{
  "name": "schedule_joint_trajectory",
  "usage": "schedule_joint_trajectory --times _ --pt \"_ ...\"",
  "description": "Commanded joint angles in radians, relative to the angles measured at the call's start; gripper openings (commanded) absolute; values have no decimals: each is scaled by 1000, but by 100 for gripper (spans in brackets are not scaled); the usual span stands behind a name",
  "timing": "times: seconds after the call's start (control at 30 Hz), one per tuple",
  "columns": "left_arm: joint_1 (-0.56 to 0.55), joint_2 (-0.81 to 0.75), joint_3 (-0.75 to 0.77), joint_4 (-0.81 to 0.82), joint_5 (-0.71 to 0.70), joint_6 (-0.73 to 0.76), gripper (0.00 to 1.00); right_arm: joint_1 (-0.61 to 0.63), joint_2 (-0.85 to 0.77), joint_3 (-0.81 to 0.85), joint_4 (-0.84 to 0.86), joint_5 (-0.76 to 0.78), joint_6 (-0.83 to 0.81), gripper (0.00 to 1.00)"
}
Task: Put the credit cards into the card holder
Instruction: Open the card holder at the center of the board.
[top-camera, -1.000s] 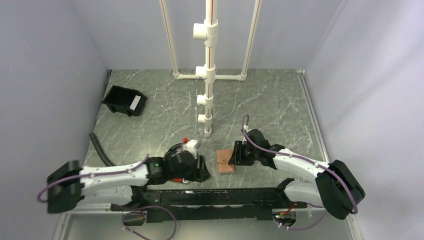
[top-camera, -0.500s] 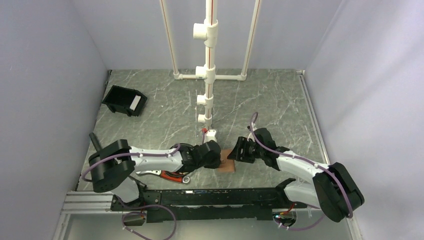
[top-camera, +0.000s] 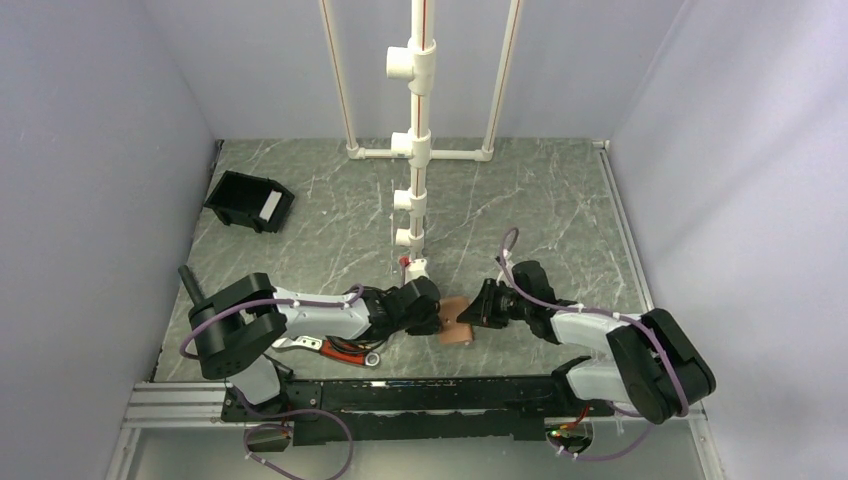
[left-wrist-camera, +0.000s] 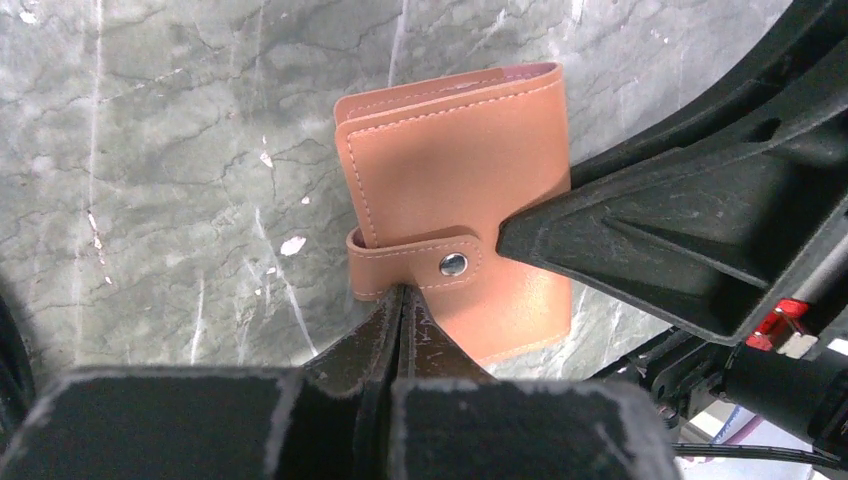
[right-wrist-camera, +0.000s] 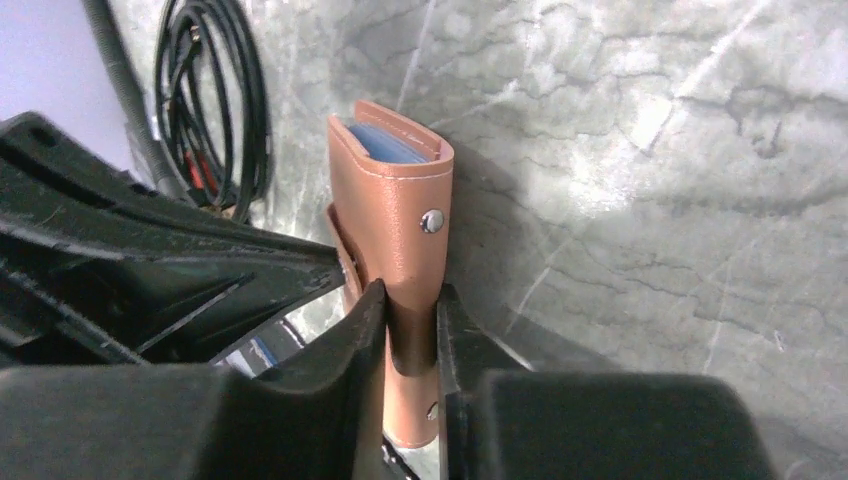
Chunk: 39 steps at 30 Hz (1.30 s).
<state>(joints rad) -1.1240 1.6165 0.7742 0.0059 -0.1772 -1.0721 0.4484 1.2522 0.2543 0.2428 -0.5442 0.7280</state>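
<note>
At six o'clock on the marble-grey table (top-camera: 540, 200), close to the arm bases, the brown card holder (top-camera: 457, 333) sits between the two grippers. It is folded shut, its strap (left-wrist-camera: 385, 262) fastened over the front by a small metal stud (left-wrist-camera: 453, 263), and blue lining (right-wrist-camera: 385, 145) peeps out of its open end. I can read no lettering on the leather.

The right gripper (right-wrist-camera: 412, 300) comes in from three o'clock and clamps the card holder, one finger flat on each face. The left gripper (left-wrist-camera: 400, 298) comes from nine o'clock with its fingers pressed tight together, tips at the edge of the strap. I cannot tell whether any leather is nipped between them.

At ten o'clock, well apart, a black bin (top-camera: 238, 203) holds a pale card (top-camera: 270, 206). A white pipe stand (top-camera: 418, 150) rises at twelve o'clock. A red-handled tool (top-camera: 345, 350) lies under the left forearm, and black cables (right-wrist-camera: 215, 100) coil just left of the card holder.

A second ago the left arm lay stretched along the near edge, its gripper short of the card holder. Now it is drawn in and reaches the strap. The card holder lies about where it did.
</note>
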Motion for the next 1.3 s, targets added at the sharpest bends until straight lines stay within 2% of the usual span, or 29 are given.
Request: schedule_joint_trajectory --times 0.0,0.07,0.13,0.17,0.2,0.33,0.4,0.5,0.57,0.63,0.87,1.07,1.2,1.27 --pt "-3 19 -31 -22 26 -7 8 17 -7 -46 115 -82 50 8" --pt "-3 -3 -28 18 39 32 24 38 -54 -44 73 -33 41 0" --pt "-10 -25 1 16 39 59 49 57 -112 -37 5 25 35 0" --pt "-17 -31 20 1 29 62 56 63 -147 -32 -26 52 35 0" --pt "-24 -32 43 -21 12 56 57 71 -177 -21 -71 89 33 0" --pt "-38 29 184 -266 -76 -88 50 105 -285 12 -219 258 25 0" --pt "-37 77 244 -334 -83 -104 48 109 -305 23 -237 276 22 0" --pt "-47 71 257 -301 -70 -100 44 119 -293 46 -271 290 25 0" --pt "-62 39 237 -257 -98 -93 51 120 -287 48 -277 301 33 0" --pt "-62 29 246 -283 -131 -98 55 121 -287 46 -272 283 36 0" --pt "-49 100 309 -306 -119 -76 44 125 -307 43 -269 268 41 0" --pt "-47 142 329 -301 -123 -53 53 132 -306 45 -264 242 41 0" --pt "-43 174 352 -371 -126 -73 40 137 -348 53 -308 261 45 0" --pt "-37 170 346 -419 -151 -78 31 136 -369 63 -343 277 42 0"
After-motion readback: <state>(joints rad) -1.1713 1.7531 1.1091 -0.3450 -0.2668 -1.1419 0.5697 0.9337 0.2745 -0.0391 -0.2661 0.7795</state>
